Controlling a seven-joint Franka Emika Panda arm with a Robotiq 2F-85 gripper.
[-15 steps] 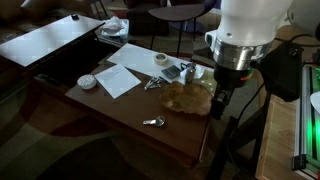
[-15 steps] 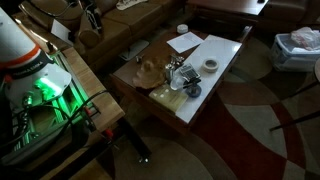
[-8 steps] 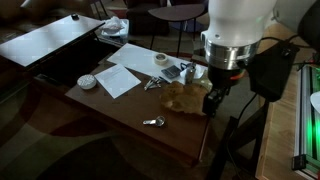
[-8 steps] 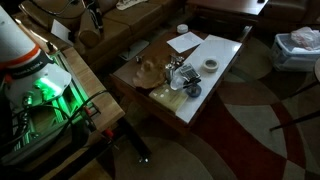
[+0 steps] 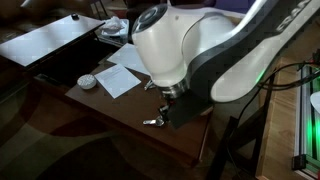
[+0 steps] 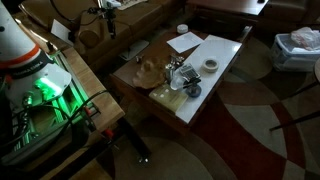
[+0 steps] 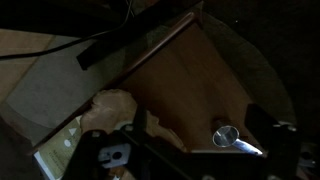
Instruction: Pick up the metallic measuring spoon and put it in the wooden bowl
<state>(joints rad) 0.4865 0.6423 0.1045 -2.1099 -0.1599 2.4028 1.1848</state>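
Observation:
The metallic measuring spoon [image 5: 152, 122] lies on the brown table near its front edge. In the wrist view it shows as a small shiny bowl with a bright handle [image 7: 229, 137]. The wooden bowl [image 6: 150, 70] sits on the table and shows as a tan shape at the left of the wrist view [image 7: 108, 108]. My arm hides it in an exterior view. My gripper [image 7: 202, 150] is open and empty above the table. Its dark fingers frame the spoon from above and do not touch it.
A silvery utensil cluster [image 6: 180, 76] stands beside the bowl. A white sheet of paper [image 5: 122, 78] and a small white round dish [image 5: 87, 81] lie further back. My bulky arm [image 5: 190, 55] fills much of that view.
My arm has swung left across the table and now covers the bowl and the utensil cluster in an exterior view. The spoon has not moved.

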